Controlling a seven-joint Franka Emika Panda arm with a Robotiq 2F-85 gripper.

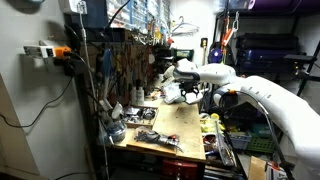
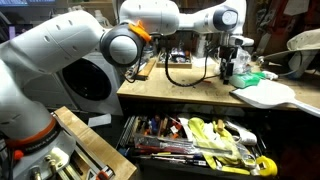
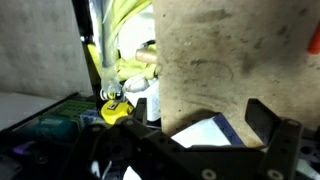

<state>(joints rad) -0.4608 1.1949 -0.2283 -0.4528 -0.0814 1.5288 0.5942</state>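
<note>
My gripper is open and empty, pointing down over the wooden benchtop. Between its two black fingers lies a white dustpan with a blue edge, flat on the wood; I cannot tell whether the fingers touch it. In both exterior views the gripper hangs from the white arm just above the workbench, near its edge. The dustpan is visible in the exterior views.
A yellow tool and a yellow-green cloth lie beyond the bench edge. An open drawer full of tools sits below the bench. A white cloth and dark tools lie on the bench. A pegboard wall stands behind.
</note>
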